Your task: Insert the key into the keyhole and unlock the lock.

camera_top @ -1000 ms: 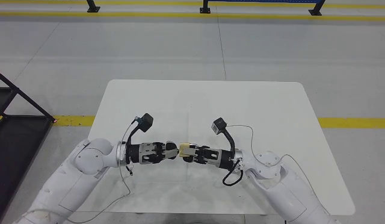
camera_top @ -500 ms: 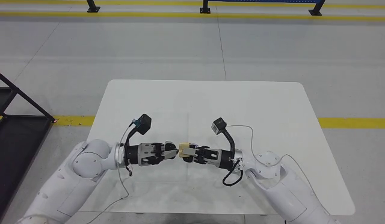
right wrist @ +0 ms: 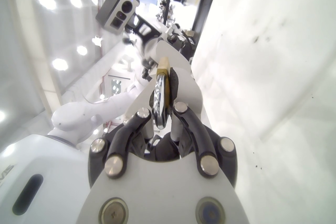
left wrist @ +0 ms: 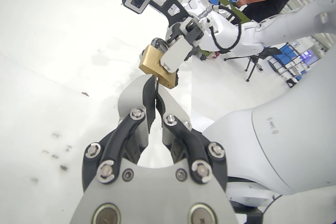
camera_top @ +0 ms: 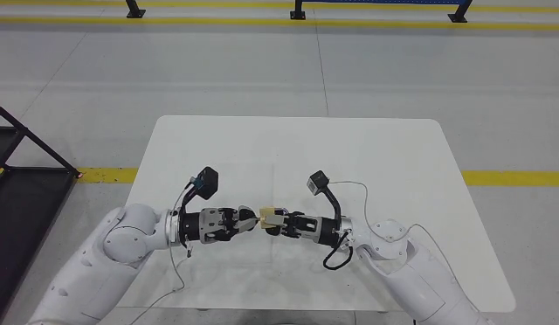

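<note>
A brass padlock (left wrist: 157, 65) hangs in the air over the table's near middle, held by my right gripper (left wrist: 175, 56), which is shut on it. In the right wrist view the lock's chrome shackle (right wrist: 159, 100) lies between the right gripper's (right wrist: 164, 74) pads, and the brass body (right wrist: 163, 64) points away. My left gripper (left wrist: 155, 86) is shut on the key (left wrist: 156, 81), most of it hidden by the pads. Its metal tip touches the underside of the lock. In the top view the left gripper (camera_top: 250, 221) and the right gripper (camera_top: 279, 224) meet at the padlock (camera_top: 268, 213).
The white table (camera_top: 349, 159) spreads out beyond and beside both grippers, with a few small dark specks (left wrist: 56, 154) on it. A black frame (camera_top: 26, 150) stands on the floor off the table's left side.
My left arm has crept slightly to the left and its wrist has turned a little. The right arm and the lock have stayed where they were.
</note>
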Robot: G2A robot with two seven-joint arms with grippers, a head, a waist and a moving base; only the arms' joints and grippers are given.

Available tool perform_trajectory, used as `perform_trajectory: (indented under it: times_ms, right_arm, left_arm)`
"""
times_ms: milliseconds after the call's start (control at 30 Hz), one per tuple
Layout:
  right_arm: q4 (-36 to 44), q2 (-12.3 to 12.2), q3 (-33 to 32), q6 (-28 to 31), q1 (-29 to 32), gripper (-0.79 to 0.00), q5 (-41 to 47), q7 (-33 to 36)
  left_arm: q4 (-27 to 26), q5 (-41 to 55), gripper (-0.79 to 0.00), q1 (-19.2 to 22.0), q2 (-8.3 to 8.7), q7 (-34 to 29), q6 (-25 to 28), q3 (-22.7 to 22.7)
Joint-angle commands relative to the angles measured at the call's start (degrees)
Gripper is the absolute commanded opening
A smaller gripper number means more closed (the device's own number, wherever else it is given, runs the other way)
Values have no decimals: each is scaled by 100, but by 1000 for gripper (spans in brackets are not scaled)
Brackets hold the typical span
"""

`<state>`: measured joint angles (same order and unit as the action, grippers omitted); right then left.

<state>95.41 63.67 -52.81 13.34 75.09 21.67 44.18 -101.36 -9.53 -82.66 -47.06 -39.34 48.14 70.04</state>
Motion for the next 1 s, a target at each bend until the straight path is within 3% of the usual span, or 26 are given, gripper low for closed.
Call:
perform_trajectory:
  times_ms: [0, 967]
  right_arm:
    - [0, 0, 0, 0, 0, -785, 0, 0]
    - [0, 0, 0, 0, 0, -785, 0, 0]
  left_arm:
    - [-52, -193, -785, -52, -6, 157, 11, 31]
    - [-504, -1831, -785, -485, -54, 1273, -7, 268]
